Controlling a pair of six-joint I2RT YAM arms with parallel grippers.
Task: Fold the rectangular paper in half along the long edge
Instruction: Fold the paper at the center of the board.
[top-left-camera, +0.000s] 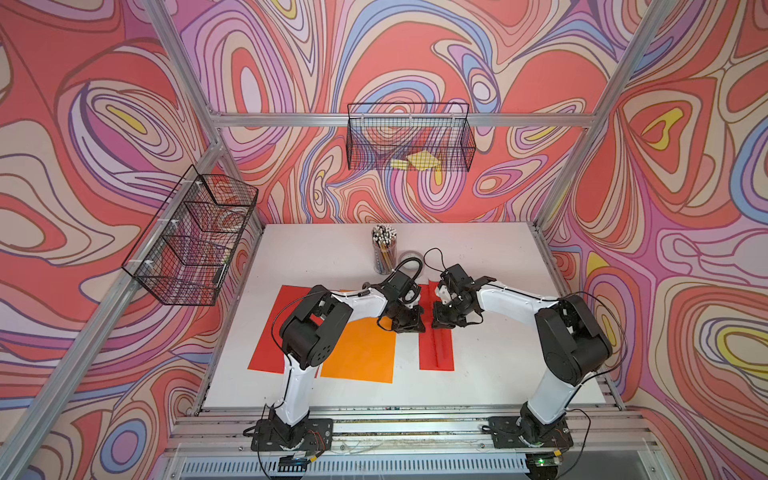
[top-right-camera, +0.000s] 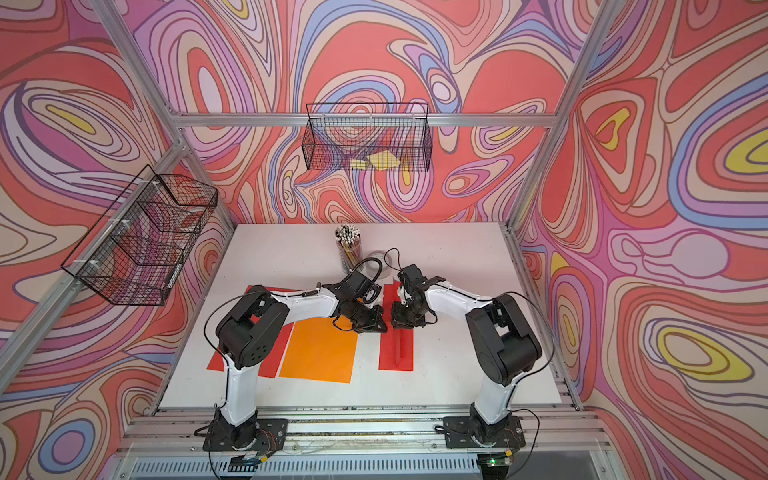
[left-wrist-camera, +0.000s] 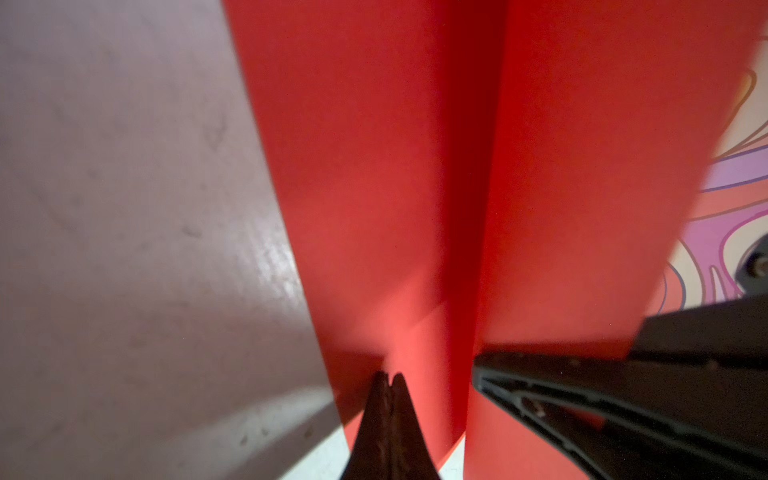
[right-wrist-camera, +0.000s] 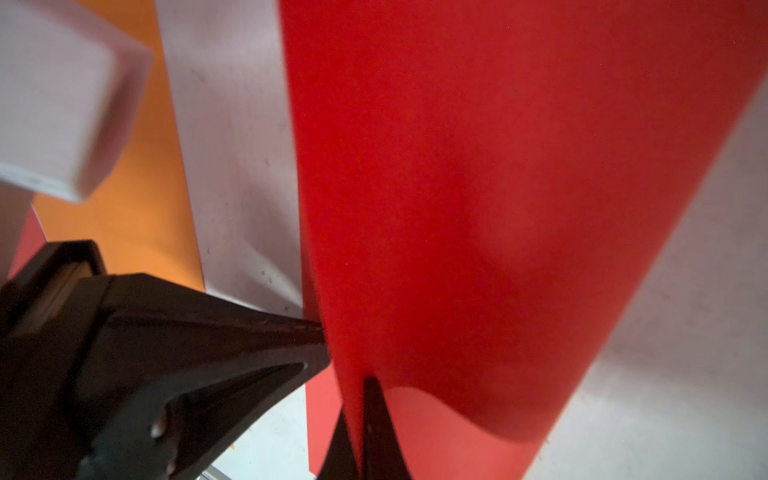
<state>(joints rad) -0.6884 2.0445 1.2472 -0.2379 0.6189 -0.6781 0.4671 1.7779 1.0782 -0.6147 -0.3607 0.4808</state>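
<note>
Paper (top-left-camera: 436, 351), red, lies mid-table (top-left-camera: 498, 353) just right of the orange sheet (top-left-camera: 361, 353). Its long edges run away from the arm bases, and 1 flap stands up along the middle. The right gripper (right-wrist-camera: 360, 392) is clamped on that raised flap towards the far end. The left gripper (left-wrist-camera: 388, 379) has its jaws together with nothing between them, tips at the flat half beside it.

White table (top-left-camera: 498, 365) carries a narrow red paper (top-left-camera: 428, 353) near centre. Orange sheet (top-left-camera: 359, 353) overlaps a red sheet (top-left-camera: 268, 345) alongside; cup of pencils (top-left-camera: 383, 253) stands behind.
</note>
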